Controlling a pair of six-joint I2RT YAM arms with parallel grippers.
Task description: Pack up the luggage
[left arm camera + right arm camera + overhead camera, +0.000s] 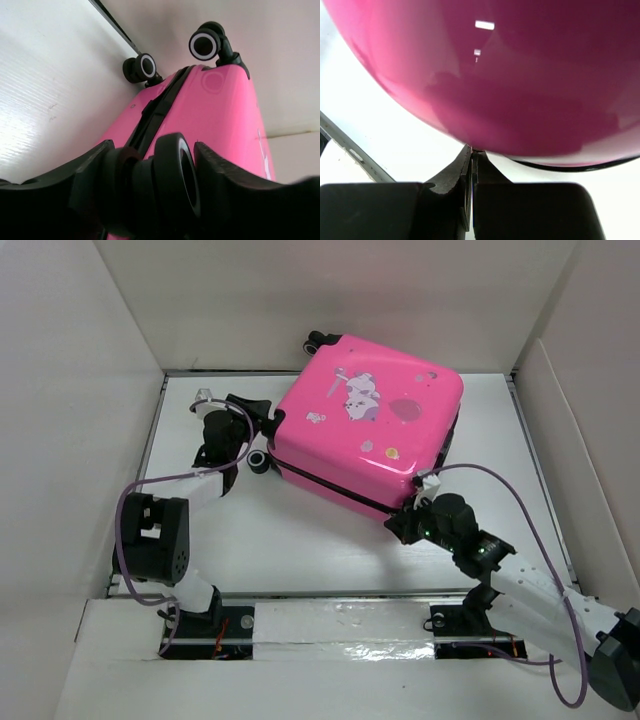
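The luggage point(365, 425) is a hot-pink hard-shell case lying shut and skewed at the back of the table, its white cartoon print facing up. My left gripper point(250, 435) is at the case's near-left corner. In the left wrist view its fingers point(152, 147) stand on both sides of a black caster wheel point(172, 175) and press on it. Two more wheels point(205, 44) show at the far end of the pink shell point(220, 115). My right gripper point(408, 522) is at the near-right corner, shut with its tips point(472, 150) touching the underside of the curved shell point(510, 75).
White walls point(80, 390) box in the white table point(300, 540) on the left, back and right. A dark gap runs along the table's far edge point(117, 27). Purple cables point(130, 540) loop off both arms.
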